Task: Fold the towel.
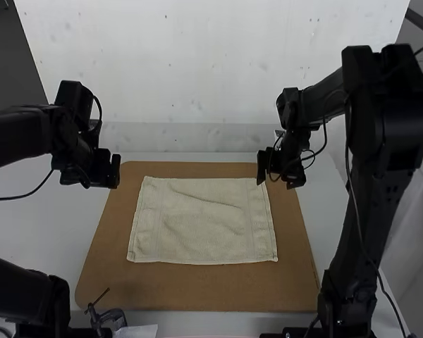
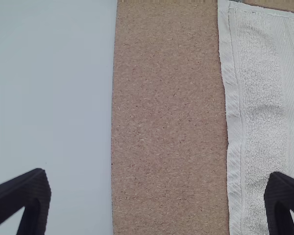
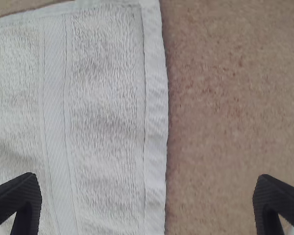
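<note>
Towel of cream, rectangular terry cloth (image 1: 197, 229) lies spread, faintly wrinkled, on a flat brown board (image 1: 197, 292). Black two-fingered left gripper (image 1: 102, 172), near its far left corner, and matching right gripper (image 1: 276, 174), by its far right, gape empty.

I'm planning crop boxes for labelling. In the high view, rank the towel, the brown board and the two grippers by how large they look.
1. Brown board, by its outline
2. Towel
3. Left gripper and right gripper: too alike to rank
</note>
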### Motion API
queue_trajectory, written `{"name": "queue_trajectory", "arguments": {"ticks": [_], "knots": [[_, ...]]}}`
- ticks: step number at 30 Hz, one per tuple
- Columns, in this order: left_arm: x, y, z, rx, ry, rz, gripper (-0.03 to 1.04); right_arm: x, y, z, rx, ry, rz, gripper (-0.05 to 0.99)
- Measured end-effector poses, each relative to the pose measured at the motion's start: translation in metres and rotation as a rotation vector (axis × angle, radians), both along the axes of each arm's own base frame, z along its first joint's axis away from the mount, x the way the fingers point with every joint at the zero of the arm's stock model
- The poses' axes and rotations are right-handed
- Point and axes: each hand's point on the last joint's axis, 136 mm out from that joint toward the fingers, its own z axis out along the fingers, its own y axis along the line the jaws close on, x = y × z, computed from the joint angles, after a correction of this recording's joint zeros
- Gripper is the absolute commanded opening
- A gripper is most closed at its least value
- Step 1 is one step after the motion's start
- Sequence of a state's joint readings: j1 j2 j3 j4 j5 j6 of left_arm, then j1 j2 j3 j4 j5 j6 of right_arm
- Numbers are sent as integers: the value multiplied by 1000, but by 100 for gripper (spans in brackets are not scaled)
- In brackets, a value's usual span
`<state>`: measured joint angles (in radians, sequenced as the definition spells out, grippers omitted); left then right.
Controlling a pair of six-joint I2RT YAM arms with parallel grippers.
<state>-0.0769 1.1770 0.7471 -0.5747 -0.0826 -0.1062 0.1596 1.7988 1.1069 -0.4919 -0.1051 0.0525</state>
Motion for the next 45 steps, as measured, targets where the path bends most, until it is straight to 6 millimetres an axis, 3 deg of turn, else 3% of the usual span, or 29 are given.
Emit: {"name": "queue_trajectory", "arguments": {"ticks": [7,13,22,26,32,38,45], "knots": [[5,0,-2,-4,-4,6,98,40,1,-26,-58,22,-4,92],[8,-1,-6,-6,1,7,98,52,-2,-50,-103,62,-20,90],[15,-2,-11,-10,-2,6,98,65,6,-68,-138,76,-15,89],[17,-1,-16,-18,8,12,98,66,14,-68,-149,85,-1,44],[18,0,-43,-21,88,16,98,65,25,-68,-187,79,15,1],[38,-4,-65,-20,179,12,96,65,20,-67,-210,78,-2,1],[79,-31,-84,-20,269,-22,96,65,19,-67,-212,78,-3,1]]}}
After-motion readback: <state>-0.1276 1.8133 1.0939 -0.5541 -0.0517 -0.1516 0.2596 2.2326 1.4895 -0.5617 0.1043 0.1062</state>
